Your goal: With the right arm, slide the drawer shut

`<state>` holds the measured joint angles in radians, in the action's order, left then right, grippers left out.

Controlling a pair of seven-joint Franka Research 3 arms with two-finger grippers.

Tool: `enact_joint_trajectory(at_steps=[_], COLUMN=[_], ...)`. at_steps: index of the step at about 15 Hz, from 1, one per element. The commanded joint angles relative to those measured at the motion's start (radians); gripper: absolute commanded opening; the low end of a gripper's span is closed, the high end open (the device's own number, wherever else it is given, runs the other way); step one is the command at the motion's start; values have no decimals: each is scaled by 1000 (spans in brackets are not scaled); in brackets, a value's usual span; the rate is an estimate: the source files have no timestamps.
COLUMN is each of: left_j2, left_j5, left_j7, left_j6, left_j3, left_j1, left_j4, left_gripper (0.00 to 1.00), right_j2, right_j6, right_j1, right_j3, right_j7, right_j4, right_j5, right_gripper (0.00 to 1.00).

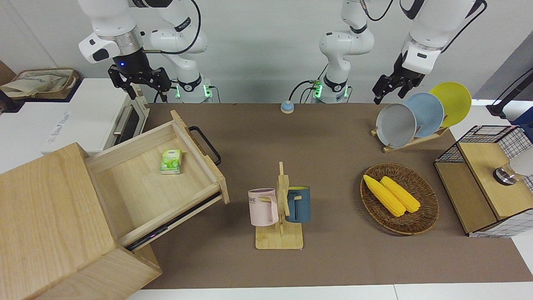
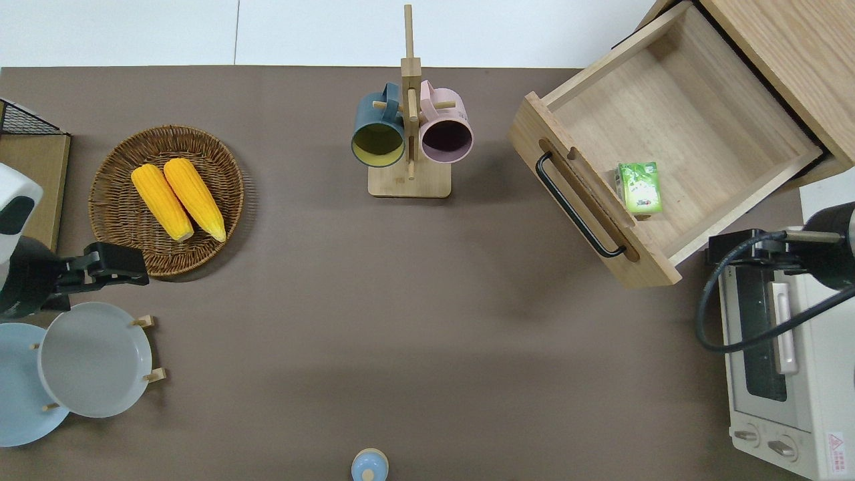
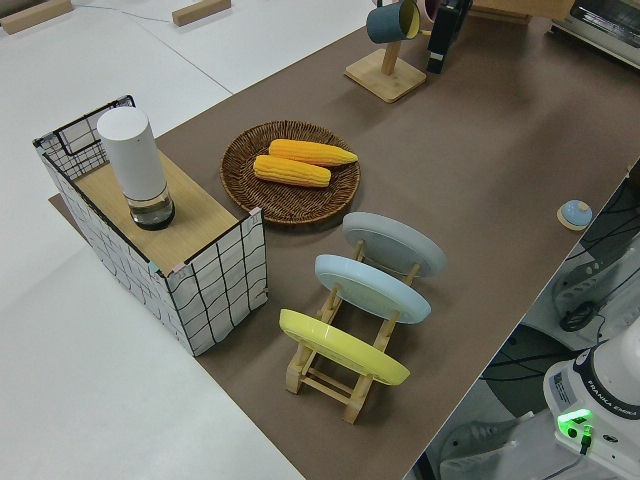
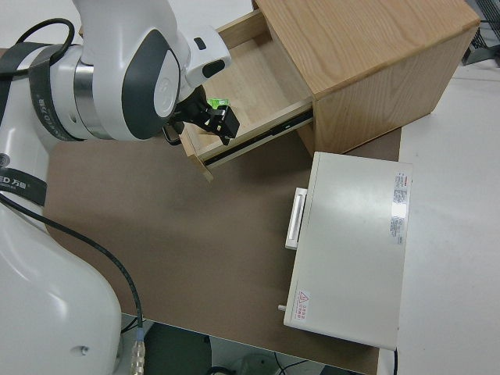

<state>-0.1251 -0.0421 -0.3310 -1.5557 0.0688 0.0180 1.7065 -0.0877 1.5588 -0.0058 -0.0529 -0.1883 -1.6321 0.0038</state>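
Observation:
The light-wood drawer (image 1: pixel 141 187) stands pulled far out of its cabinet (image 1: pixel 50 225), with its black bar handle (image 1: pixel 205 145) toward the table's middle. It also shows in the overhead view (image 2: pixel 695 113). A small green box (image 1: pixel 171 161) lies in it near the front panel. My right gripper (image 1: pixel 143 85) is open and empty, up in the air. In the overhead view the right gripper (image 2: pixel 721 246) is over the corner of the white toaster oven (image 2: pixel 781 361), beside the drawer's nearer front corner and apart from the handle (image 2: pixel 576 207). The left arm is parked.
A wooden mug rack (image 1: pixel 280 233) with a pink and a blue mug stands mid-table. A wicker basket (image 1: pixel 424 216) with two corn cobs, a plate rack (image 1: pixel 416 118), a wire-mesh wood box (image 1: pixel 487 183) and a small blue button (image 1: pixel 287 107) are also there.

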Motion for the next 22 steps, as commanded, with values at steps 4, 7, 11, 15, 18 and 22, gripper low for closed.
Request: enact_joint_trajectory(at_steps=[4,7,11,15,18,22], left_j2=[-8,-8,-8,-8,-8,-8], left_j5=[-1,-1,-1,-1,-1,-1], left_j7=[9,9,9,9,9,9], left_j6=[16,17,16,17,16,17], left_j3=[-4,-4,-4,-4,-4,-4], left_j1=[-1,-1,-1,-1,-1,-1], left_j4=[-4,-4,-4,-4,-4,-4], left_gripper=[993,993,993,993,993,993], right_j2=[-10,-10,-10,-10,-12,-21], right_j6=[-17,-17,-17,-32,-57,-78], right_j1=[15,16,23,27,36,53], right_j3=[-13,-13,-15,-15,-13,-19], right_j7=[20,21,20,16,10,-84], right_j4=[5,5,5,5,5,5], right_j5=[-44,-44,-39,-22,-21,-18], right_gripper=[992,992,992,962,562,116])
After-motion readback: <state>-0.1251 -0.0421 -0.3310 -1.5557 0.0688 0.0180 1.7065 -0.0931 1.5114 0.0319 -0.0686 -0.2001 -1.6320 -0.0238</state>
